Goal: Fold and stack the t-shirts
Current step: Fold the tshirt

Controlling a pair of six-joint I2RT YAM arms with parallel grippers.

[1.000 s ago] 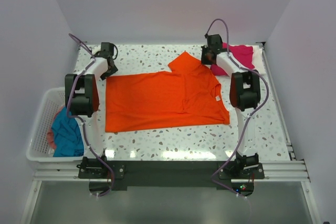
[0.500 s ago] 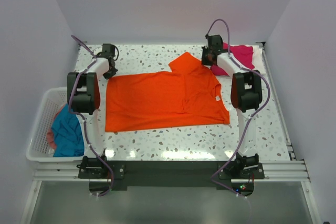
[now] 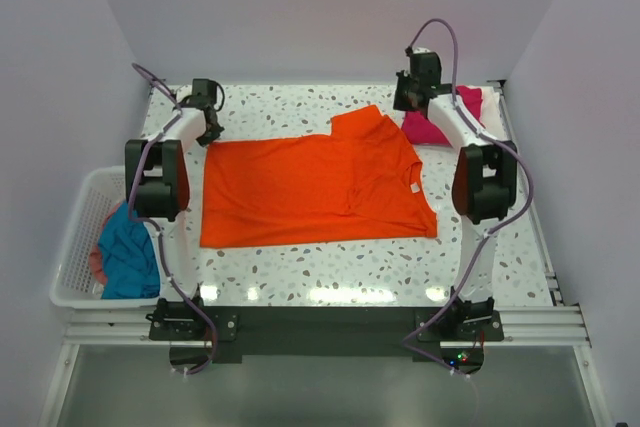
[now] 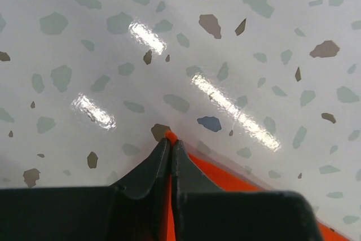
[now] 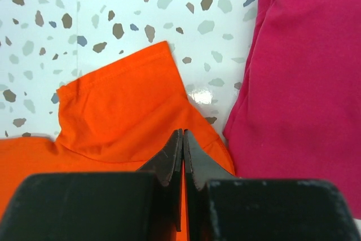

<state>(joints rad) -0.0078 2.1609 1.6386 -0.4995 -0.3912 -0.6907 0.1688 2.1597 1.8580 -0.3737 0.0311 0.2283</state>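
A bright orange t-shirt [image 3: 310, 187] lies spread flat across the middle of the table. My left gripper [image 3: 211, 137] is at its far left corner, and in the left wrist view that gripper [image 4: 171, 142] is shut on the corner, with a tip of orange cloth [image 4: 225, 179] poking out past the jaws. At the far right sleeve, my right gripper [image 3: 403, 107] [image 5: 183, 134] is shut above the orange cloth [image 5: 113, 111]. A magenta t-shirt [image 3: 440, 122] [image 5: 299, 83] lies folded just right of it. A teal t-shirt [image 3: 125, 252] sits in the basket.
The white slatted basket [image 3: 72, 247] hangs off the table's left edge, beside the left arm. White walls close in the table at the back and on both sides. Bare speckled tabletop [image 3: 330, 267] runs between the orange shirt and the arm bases.
The left gripper has shut on the orange shirt's far left corner. The right arm has lifted, dragging the far sleeve rightward.
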